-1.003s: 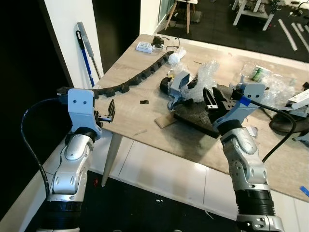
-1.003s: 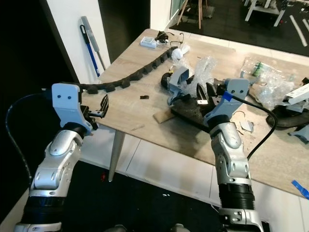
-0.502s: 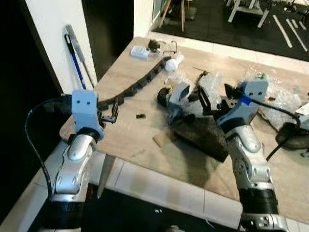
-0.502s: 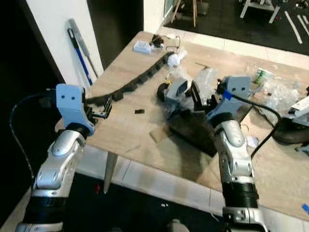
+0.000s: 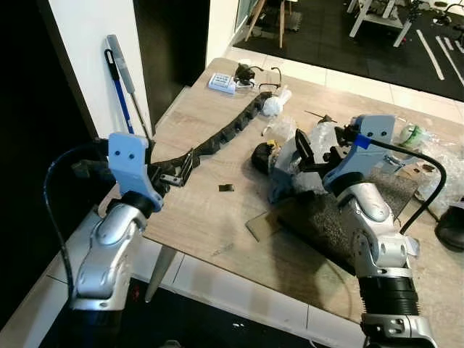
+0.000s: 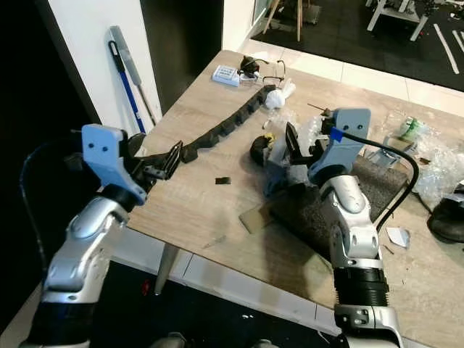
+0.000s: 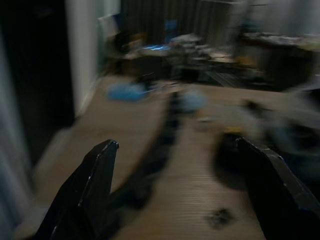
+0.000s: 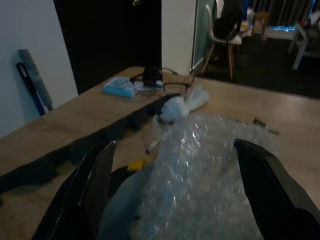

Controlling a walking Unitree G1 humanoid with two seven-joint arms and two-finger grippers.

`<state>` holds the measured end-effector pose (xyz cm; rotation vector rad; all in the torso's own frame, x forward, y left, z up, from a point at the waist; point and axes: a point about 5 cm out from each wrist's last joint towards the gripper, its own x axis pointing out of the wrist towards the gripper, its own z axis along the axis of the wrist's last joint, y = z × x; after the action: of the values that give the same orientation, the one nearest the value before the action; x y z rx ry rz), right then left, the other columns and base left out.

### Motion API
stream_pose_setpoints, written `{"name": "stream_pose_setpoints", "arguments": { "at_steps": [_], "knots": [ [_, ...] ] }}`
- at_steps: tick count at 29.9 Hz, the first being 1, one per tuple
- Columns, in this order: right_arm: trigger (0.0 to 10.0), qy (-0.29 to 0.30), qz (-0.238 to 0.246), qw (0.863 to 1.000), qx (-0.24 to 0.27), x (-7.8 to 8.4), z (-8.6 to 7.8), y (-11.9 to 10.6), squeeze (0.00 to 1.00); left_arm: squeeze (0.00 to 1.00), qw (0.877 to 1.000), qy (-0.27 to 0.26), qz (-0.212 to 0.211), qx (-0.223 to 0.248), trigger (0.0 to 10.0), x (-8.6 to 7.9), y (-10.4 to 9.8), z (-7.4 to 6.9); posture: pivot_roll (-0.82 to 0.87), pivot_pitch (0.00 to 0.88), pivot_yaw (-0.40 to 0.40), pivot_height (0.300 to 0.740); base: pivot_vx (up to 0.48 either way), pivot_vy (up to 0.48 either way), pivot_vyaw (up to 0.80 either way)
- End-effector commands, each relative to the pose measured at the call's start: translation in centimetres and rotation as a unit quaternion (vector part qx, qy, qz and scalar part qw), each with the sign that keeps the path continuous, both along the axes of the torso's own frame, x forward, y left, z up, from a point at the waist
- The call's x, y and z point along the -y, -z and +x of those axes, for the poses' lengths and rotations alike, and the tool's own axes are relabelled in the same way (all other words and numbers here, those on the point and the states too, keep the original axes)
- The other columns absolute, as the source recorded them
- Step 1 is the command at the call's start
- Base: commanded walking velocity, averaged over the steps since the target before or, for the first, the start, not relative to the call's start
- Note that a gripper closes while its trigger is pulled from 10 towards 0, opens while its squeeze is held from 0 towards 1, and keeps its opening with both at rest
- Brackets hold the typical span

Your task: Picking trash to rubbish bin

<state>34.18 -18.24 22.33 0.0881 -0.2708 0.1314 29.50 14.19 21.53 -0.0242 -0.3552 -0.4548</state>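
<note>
Bubble wrap point(image 8: 200, 165) sits right ahead; my right gripper point(image 8: 175, 190) is spread wide, so I'd ease down centred before pinching. Left gripper point(image 7: 175, 195) wide too.

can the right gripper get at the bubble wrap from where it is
Probably yes. The right gripper is open and hovers just short of the bubble wrap, which lies between its fingers in the wrist view with nothing in between.

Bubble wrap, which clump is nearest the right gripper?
The crumpled clump right between the right gripper's open fingers, beside the grey pad; the other bubble wrap lies at the table's far right.
</note>
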Motion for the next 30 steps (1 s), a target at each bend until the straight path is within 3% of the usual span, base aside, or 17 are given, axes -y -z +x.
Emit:
{"name": "stream_pose_setpoints", "arguments": {
  "at_steps": [1, 10, 14, 20, 21, 22, 23, 30],
  "knots": [
    [10.0, 0.002, 0.004, 1.0, -0.027, 0.2, 0.0, 0.9, 0.0, 0.0, 0.999, 0.038, 0.009, 0.001, 10.0, 0.7, 0.1, -0.6, 0.02, 0.15, -0.046, 0.74, 0.0, 0.0, 0.0],
    [10.0, 0.042, -0.026, 0.994, -0.095, 1.0, 0.7, 2.2, 0.0, 0.0, 0.993, 0.119, 0.025, -0.006, 10.0, 1.9, 0.1, -1.8, 0.02, 0.144, -0.048, 0.74, 0.0, 0.0, 0.0],
    [10.0, 0.09, -0.039, 0.985, -0.14, 2.2, 0.7, 3.1, 0.0, 0.0, 0.986, 0.164, 0.02, -0.011, 10.0, 2.6, 0.0, -2.4, 0.02, 0.135, -0.047, 0.74, 0.0, 0.0, 0.0],
    [10.0, 0.112, -0.044, 0.98, -0.16, 2.9, 0.7, 3.6, 0.0, 0.0, 0.985, 0.172, 0.021, -0.012, 10.0, 2.7, 0.0, -2.6, 0.02, 0.135, -0.047, 0.74, 0.0, 0.0, 0.0],
    [8.8, 0.114, -0.044, 0.979, -0.162, 3.0, 0.7, 3.7, 0.0, 0.0, 0.985, 0.173, 0.02, -0.011, 10.0, 2.7, 0.0, -2.6, 0.02, 0.129, -0.047, 0.74, 0.0, 0.0, 0.0],
    [6.7, 0.116, -0.042, 0.979, -0.162, 3.1, 0.7, 3.7, 0.0, 0.0, 0.985, 0.172, 0.019, -0.011, 10.0, 2.7, -0.1, -2.6, 0.02, 0.129, -0.047, 0.74, 0.0, 0.0, 0.0],
    [0.0, 0.115, -0.04, 0.98, -0.16, 3.1, 0.6, 3.6, 0.0, 0.0, 0.985, 0.172, 0.019, -0.011, 10.0, 2.7, -0.1, -2.6, 0.02, 0.128, -0.048, 0.74, 0.0, 0.0, 0.0],
    [0.0, 0.115, -0.033, 0.981, -0.156, 2.8, 0.6, 3.2, 0.0, 0.0, 0.984, 0.174, 0.017, -0.013, 10.0, 2.7, -0.1, -2.6, 0.02, 0.128, -0.048, 0.74, 0.0, 0.0, 0.0]
  ]
}}
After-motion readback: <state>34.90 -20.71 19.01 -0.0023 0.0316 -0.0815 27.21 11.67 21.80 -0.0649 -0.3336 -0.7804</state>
